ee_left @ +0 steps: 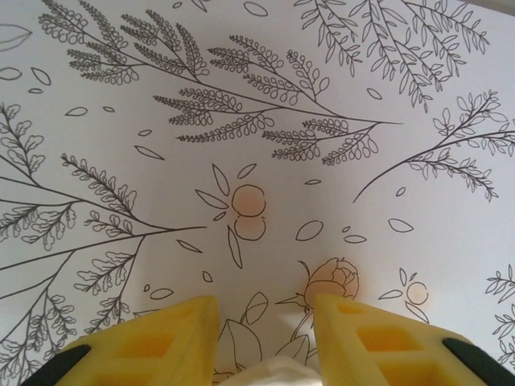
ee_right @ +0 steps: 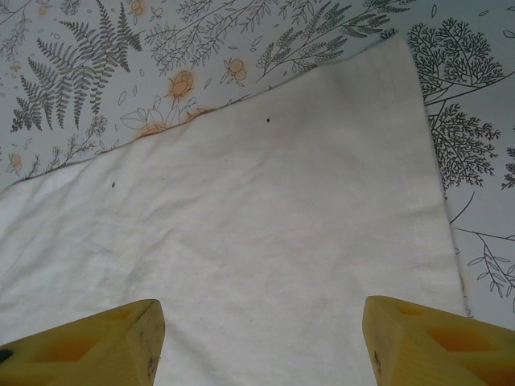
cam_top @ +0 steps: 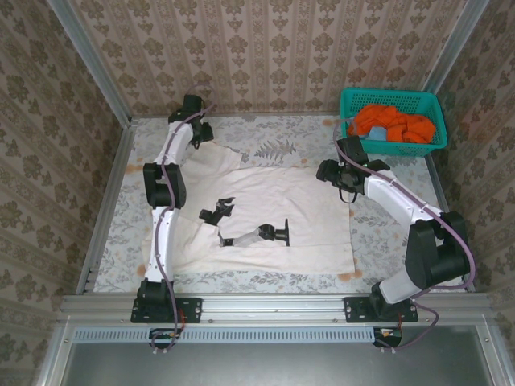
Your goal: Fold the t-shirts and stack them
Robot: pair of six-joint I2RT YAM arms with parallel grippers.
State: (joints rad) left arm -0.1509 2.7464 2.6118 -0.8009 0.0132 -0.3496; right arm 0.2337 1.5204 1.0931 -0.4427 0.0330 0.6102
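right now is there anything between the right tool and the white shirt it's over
Nothing visible stands in the way. The right tool has its fingers spread wide over bare cream cloth of the t-shirt, near one corner, and no other object lies between them.

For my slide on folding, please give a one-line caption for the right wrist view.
Right gripper, open, hovers over a corner of the cream shirt on the floral tablecloth.

I see a cream-white t-shirt [ee_right: 241,241] under the yellow fingers [ee_right: 113,338] of my right gripper [ee_right: 261,322], black-line ferns and orange blooms patterning the desk [ee_right: 80,64] beyond.
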